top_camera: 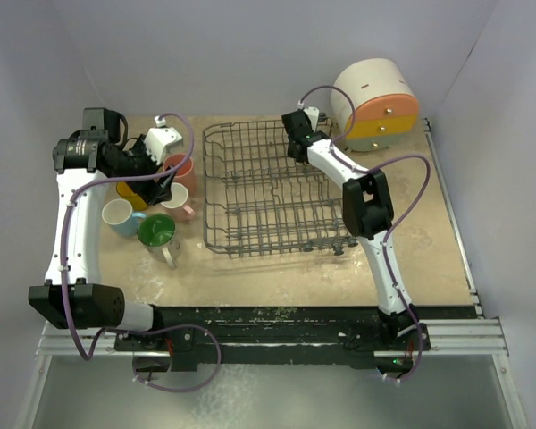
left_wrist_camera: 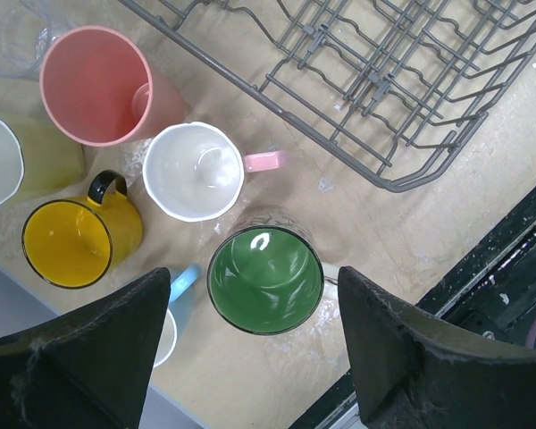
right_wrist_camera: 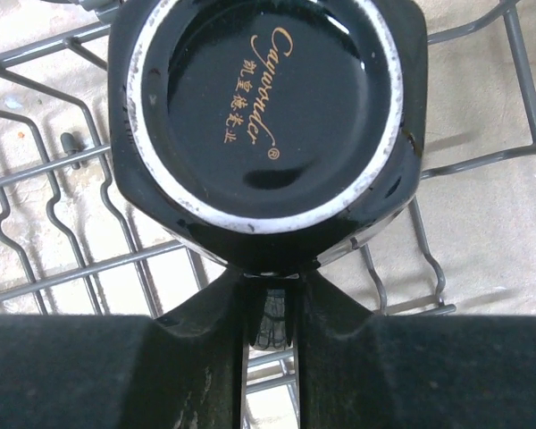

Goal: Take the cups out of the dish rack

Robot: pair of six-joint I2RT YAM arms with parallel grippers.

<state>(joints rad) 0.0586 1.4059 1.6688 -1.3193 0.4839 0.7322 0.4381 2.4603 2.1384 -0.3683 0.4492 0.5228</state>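
The dark grey wire dish rack stands mid-table. My right gripper is shut on the handle of an upside-down black cup with gold script on its base, over the rack's far right corner. Left of the rack stand a green-lined cup, a white cup with a pink handle, a salmon tumbler, a yellow cup with a black handle, a light blue cup and a yellow-green cup. My left gripper is open and empty above the green-lined cup.
A clear glass stands at the far edge of the cup cluster. A round white container with orange and yellow drawers stands behind the rack's right corner. The table's black front edge lies close to the green-lined cup.
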